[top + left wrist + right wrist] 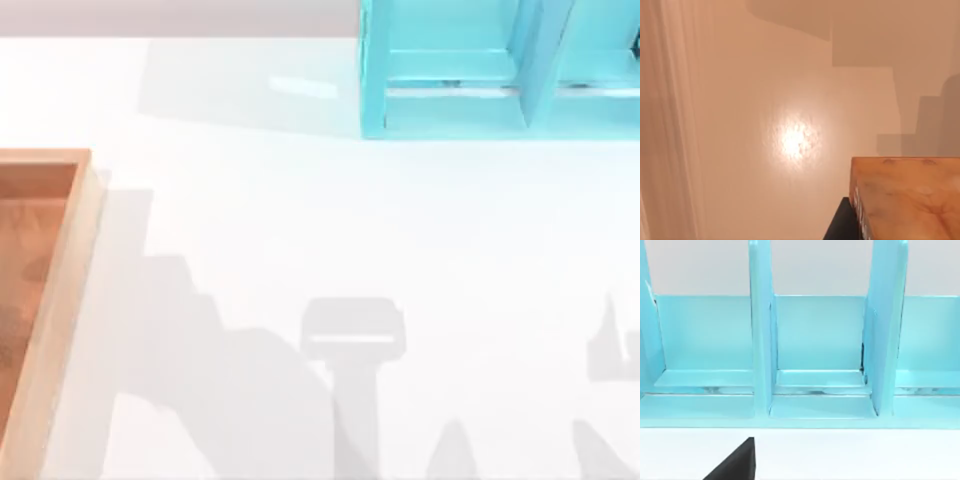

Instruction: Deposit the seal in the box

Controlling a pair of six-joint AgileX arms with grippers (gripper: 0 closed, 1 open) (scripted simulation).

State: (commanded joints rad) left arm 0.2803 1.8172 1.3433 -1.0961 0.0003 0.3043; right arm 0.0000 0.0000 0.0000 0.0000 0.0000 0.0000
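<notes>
Top view: the white tabletop (300, 230) carries a turquoise shelf unit with upright dividers (450, 110) at about one o'clock. A large shallow light-wood box with a pale rim and orange-brown floor (60, 300) sits at nine o'clock and runs off the edge. Grey arm shadows lie across the tabletop from six to four o'clock.

In the left wrist view, the glossy orange-brown seal block (910, 200) sits close to the lens above a smooth peach surface (765, 100). A dark piece of the left gripper (840, 227) touches its side. I cannot tell whether that gripper is clenched on the seal or released. I also cannot tell whether the peach surface is the box's floor.

The right wrist view faces the shelf, with a dark piece of the right gripper (735, 465) parked before it. Its state cannot be told either.

The main risk, as I judge it, is letting go while the seal is off the box's floor. It could then strike the rim, tip and roll onto the tabletop. A glossy block could also slip early from a shallow hold.

The seal turns one broad grained face to the camera. Its long axis is cut off by the frame, so its heading cannot be told.
</notes>
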